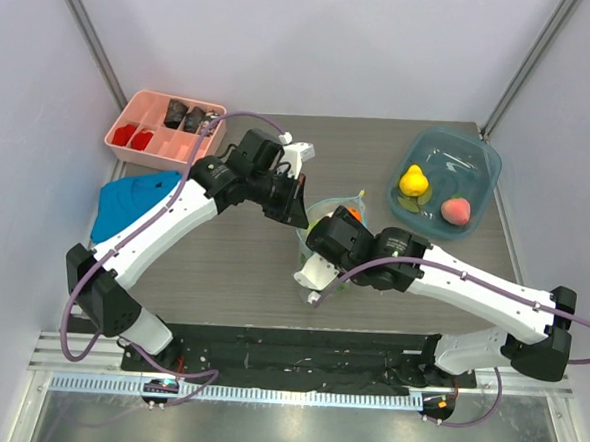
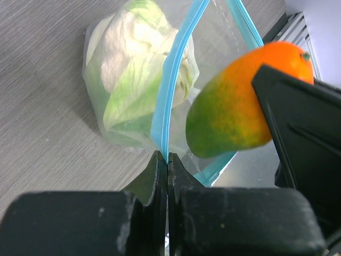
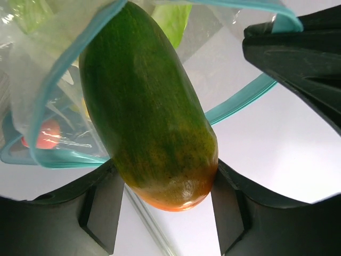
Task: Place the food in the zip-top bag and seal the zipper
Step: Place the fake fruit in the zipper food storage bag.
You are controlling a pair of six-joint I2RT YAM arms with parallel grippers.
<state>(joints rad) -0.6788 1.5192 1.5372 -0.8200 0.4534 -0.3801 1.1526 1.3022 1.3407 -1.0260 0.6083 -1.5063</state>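
Zip-top bag [image 2: 218, 42] — clear, cabbage [image 2: 133, 69] inside — zipper [image 2: 170, 85] pinched in left jaws, orange-green fruit [image 3: 149, 101] in right jaws

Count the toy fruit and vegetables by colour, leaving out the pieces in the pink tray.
Pale green cabbage: 1
Orange and green fruit: 1
Yellow fruit: 1
Red fruit: 1
Total: 4

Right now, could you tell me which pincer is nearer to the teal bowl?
Right. The right pincer holds the mango at the bag's mouth, on the bowl's side; the left pincer pinches the zipper on the far side.
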